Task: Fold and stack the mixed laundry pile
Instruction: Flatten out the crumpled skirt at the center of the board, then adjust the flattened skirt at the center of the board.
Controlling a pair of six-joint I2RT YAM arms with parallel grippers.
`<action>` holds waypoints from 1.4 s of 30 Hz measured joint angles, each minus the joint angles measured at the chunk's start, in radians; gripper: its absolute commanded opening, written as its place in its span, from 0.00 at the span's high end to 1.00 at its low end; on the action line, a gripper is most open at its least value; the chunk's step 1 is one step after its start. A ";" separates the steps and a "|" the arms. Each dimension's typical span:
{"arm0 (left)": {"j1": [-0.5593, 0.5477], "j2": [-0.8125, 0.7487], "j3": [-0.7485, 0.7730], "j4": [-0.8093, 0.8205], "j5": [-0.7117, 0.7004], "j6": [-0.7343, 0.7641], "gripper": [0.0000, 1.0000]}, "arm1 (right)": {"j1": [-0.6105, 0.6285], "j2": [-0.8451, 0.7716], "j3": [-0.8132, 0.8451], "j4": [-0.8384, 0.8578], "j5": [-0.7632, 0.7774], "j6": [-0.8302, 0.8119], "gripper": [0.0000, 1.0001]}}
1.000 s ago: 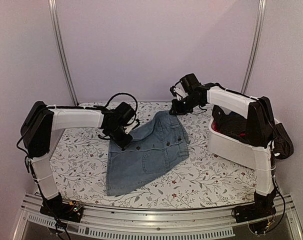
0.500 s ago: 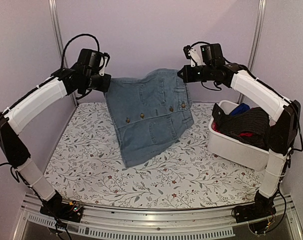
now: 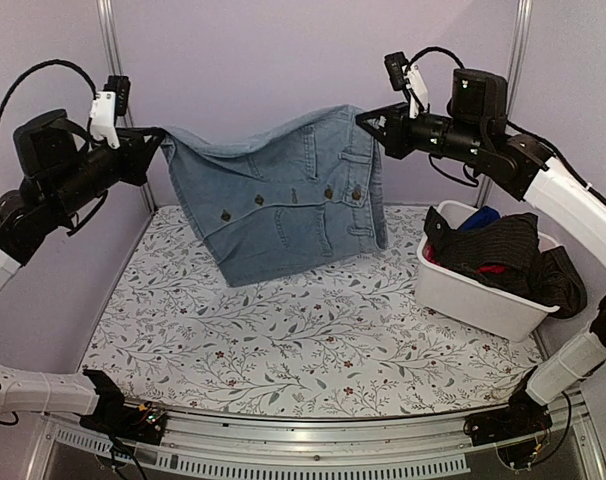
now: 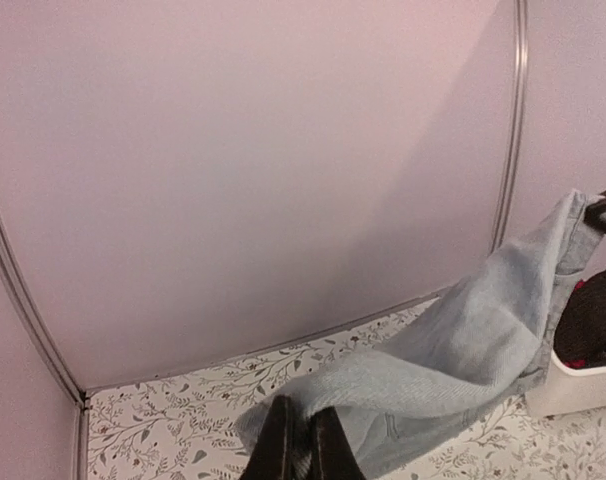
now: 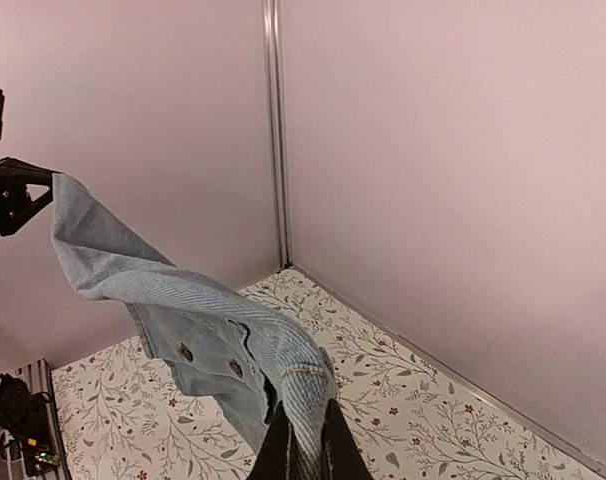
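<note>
While no folded garment lies on the floral counter (image 3: 313, 350), the task looks barely begun. To the right, the white bin (image 3: 463, 295) holds the rest of the pile, unfolded: the black pinstriped shirt (image 3: 498, 248), a red-pink cloth (image 3: 491, 268) and a royal blue cloth (image 3: 480, 217). Farther back, the light blue denim piece (image 3: 283, 200) hangs spread in the air, with the left gripper (image 3: 153, 150) clamped on one top corner and the right gripper (image 3: 368, 122) on the other. Whether its lower edge clears the counter is hard to tell. Every fold and the stack itself are left to do.
</note>
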 measured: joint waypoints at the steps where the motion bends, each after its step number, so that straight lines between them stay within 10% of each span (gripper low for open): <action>1: -0.001 -0.030 -0.005 0.010 0.017 -0.006 1.00 | 0.016 -0.026 -0.008 0.001 -0.010 -0.001 1.00; 13: 0.104 0.186 0.202 -0.066 -0.025 -0.090 1.00 | 0.026 0.003 0.055 0.023 -0.001 0.050 0.98; 15: 0.193 0.282 0.198 -0.076 -0.005 -0.114 1.00 | 0.007 0.108 0.087 0.017 0.037 0.071 0.69; 18: 0.305 0.416 0.158 -0.062 0.032 -0.141 0.69 | -0.024 0.291 0.179 -0.028 0.110 0.107 0.32; 21: 0.401 0.592 0.198 -0.085 0.068 -0.188 0.40 | -0.068 0.503 0.343 -0.121 0.178 0.143 0.18; 28: 0.489 0.885 0.346 -0.201 0.044 -0.272 0.16 | -0.163 0.692 0.509 -0.289 0.142 0.200 0.18; 35: 0.447 0.708 0.119 -0.176 0.172 -0.256 0.19 | -0.151 0.490 0.070 -0.278 -0.072 0.217 0.31; 42: 0.362 0.675 -0.019 -0.125 0.344 -0.261 0.28 | -0.063 0.480 0.005 -0.292 -0.227 0.189 0.45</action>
